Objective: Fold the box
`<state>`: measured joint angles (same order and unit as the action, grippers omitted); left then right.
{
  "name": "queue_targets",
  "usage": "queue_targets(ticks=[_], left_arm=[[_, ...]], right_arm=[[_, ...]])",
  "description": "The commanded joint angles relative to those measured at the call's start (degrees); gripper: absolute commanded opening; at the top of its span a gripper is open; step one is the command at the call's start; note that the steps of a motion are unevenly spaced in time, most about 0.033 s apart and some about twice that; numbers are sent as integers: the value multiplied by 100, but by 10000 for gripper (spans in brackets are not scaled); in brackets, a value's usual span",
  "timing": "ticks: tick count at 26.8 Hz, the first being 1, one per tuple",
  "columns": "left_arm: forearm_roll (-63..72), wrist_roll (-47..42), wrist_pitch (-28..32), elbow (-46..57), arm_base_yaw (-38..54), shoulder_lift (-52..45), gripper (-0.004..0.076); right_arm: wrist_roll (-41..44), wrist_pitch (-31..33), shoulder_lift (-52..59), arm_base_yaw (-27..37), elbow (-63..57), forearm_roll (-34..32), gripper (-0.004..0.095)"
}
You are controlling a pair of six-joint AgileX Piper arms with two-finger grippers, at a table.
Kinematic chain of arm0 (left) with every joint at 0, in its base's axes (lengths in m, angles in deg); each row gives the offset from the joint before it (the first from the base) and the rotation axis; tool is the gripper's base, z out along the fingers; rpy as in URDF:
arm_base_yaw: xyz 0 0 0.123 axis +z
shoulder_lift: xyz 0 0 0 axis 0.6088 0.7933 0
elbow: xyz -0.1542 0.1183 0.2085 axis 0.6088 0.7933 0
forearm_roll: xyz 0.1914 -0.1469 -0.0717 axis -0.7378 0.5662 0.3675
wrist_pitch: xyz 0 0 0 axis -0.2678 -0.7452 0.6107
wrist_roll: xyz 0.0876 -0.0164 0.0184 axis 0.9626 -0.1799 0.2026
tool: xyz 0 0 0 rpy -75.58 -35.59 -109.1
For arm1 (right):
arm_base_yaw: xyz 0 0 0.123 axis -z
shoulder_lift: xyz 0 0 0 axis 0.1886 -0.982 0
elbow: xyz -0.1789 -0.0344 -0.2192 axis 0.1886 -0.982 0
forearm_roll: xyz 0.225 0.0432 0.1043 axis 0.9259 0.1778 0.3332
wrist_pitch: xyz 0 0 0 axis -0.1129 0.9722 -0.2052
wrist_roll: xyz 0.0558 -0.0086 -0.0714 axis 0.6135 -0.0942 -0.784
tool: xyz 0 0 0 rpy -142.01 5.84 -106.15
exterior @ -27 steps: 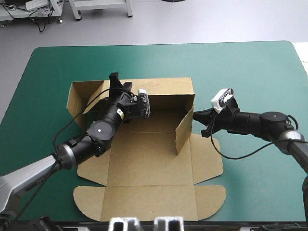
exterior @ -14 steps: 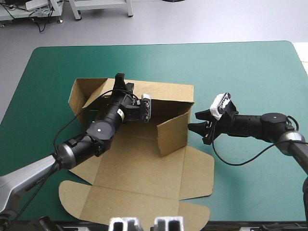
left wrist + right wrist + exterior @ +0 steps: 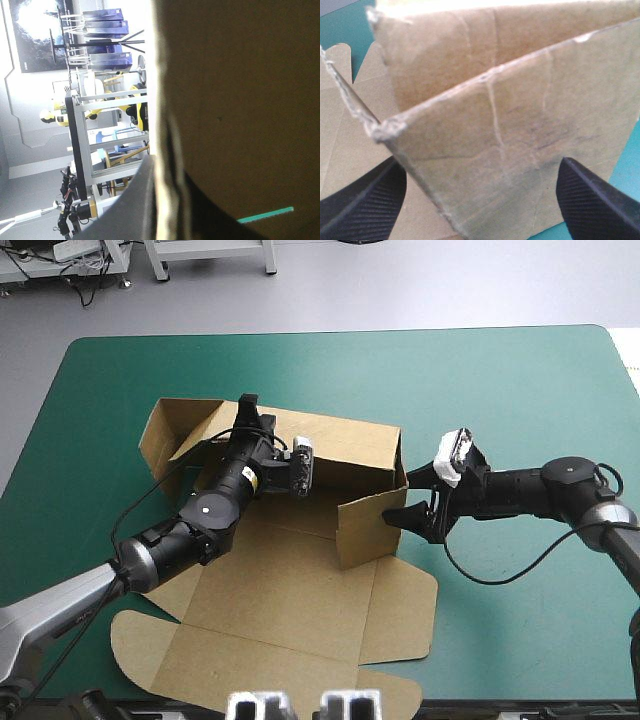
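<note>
The brown box [image 3: 300, 580] lies partly raised on the teal-green cover, its long back wall [image 3: 345, 445] upright and its lid panel flat toward the table's front edge. My left gripper [image 3: 248, 412] is shut on the top edge of the back wall near its middle; in the left wrist view the board [image 3: 240, 100] fills the picture, its pale edge pinched between my fingers [image 3: 127, 212]. The short right wall [image 3: 368, 527] stands angled inward. My right gripper [image 3: 410, 496] is open at that wall's outer corner, and the wall [image 3: 510, 145] stands between its spread fingers [image 3: 365, 200].
The lid's rounded flaps [image 3: 140, 650] reach the table's front edge. A loose side flap [image 3: 168, 430] stands to the left of my left gripper. Bare teal-green cover [image 3: 520, 390] stretches to the right of the box and beyond it.
My right gripper has opened from shut and moved in around the right wall. The box has turned and slid toward the front left, and the right wall has swung inward. The left grip is unchanged.
</note>
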<state>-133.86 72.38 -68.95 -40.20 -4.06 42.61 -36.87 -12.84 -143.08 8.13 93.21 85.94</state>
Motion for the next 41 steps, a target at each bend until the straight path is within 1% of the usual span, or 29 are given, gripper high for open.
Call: queue_targets(ticks=[1,3,6,11,13,19,22,24,26,28,30,32,34,35,36,37,38,39,40,41], left_arm=[[69,-18,-319,-168,-53,-156,14],[84,-18,-445,-248,-106,-67,14],[164,-5,-816,-510,-337,229,14],[908,442,-1382,-1275,-734,757,14],[1046,442,-1509,-1503,-753,841,14],[1101,442,-1489,-1838,-753,847,14],[1163,442,-1502,-1875,-753,847,14],[1380,507,-1532,-1875,-753,847,14],[1562,629,-1753,-1875,-753,847,14],[1601,629,-1974,-1875,-753,847,14],[1609,629,-2051,-1875,-753,847,14],[1641,559,-2140,-1875,-753,847,14],[1674,375,-2150,-1875,-753,847,14],[1674,350,-2150,-1891,-753,847,14],[1700,291,-2150,-1918,-753,847,14],[1850,158,-2118,-2063,-753,847,14],[1958,132,-2068,-2138,-753,847,14],[2242,143,-1971,-2329,-753,847,14],[2315,156,-1894,-2369,-753,847,14],[2355,301,-1859,-2384,-753,847,14]], right_arm=[[141,155,206,29,176,189,744],[152,36,206,29,176,200,736],[152,-111,206,29,176,283,734],[152,-306,206,29,179,546,733],[152,-379,206,29,179,645,732],[152,-651,206,-60,179,706,732],[179,-1126,206,-355,200,735,731],[270,-1526,206,-606,266,723,698],[505,-2006,206,-867,322,712,635],[619,-2340,206,-1093,348,699,577],[663,-2567,206,-1261,348,699,513],[676,-2702,206,-1391,348,699,478],[869,-2988,215,-1440,348,699,458],[964,-3129,240,-1440,348,682,413],[964,-3140,252,-1440,360,694,370],[964,-3018,252,-1454,360,718,270],[934,-2900,252,-1454,360,718,202],[833,-2639,252,-1454,360,718,63],[748,-2534,252,-1454,360,718,-1],[719,-2516,252,-1454,360,718,-21]])
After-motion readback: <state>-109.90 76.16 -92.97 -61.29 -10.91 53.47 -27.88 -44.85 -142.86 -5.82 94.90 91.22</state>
